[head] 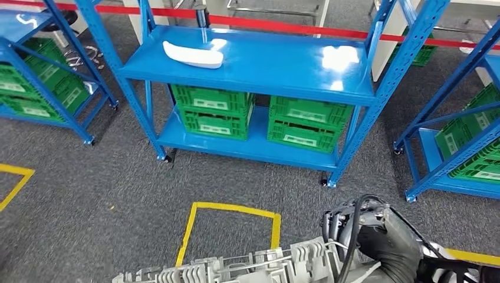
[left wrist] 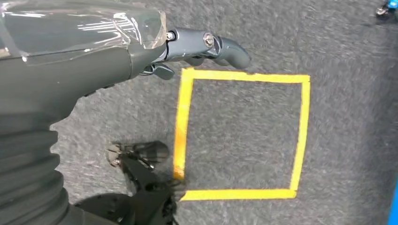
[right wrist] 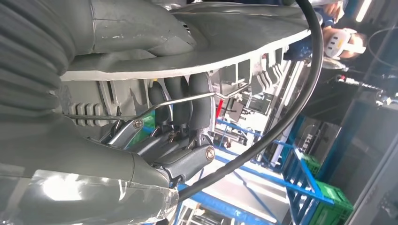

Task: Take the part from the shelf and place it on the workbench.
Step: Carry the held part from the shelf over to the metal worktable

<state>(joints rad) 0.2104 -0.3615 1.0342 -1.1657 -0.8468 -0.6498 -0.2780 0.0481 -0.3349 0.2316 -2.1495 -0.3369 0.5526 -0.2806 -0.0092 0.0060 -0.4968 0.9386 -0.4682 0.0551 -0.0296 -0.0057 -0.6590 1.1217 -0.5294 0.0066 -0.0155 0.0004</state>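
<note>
A long grey ribbed part (head: 236,268) lies across the bottom of the head view, and my right hand (head: 383,242) grips its right end. In the right wrist view the dark fingers (right wrist: 187,103) wrap around the edge of the grey part (right wrist: 225,33), with a black cable looping past. A white curved part (head: 193,55) lies on the top level of the blue shelf (head: 277,65) ahead. My left hand (left wrist: 141,51) hangs over the carpet and holds nothing, its fingers loosely bent.
Green crates (head: 215,109) (head: 306,121) fill the shelf's lower level. More blue racks with crates stand at the left (head: 35,76) and right (head: 466,141). A yellow taped square (head: 233,209) (left wrist: 241,77) marks the grey carpet in front of me. Red tape (head: 265,23) runs behind the shelf.
</note>
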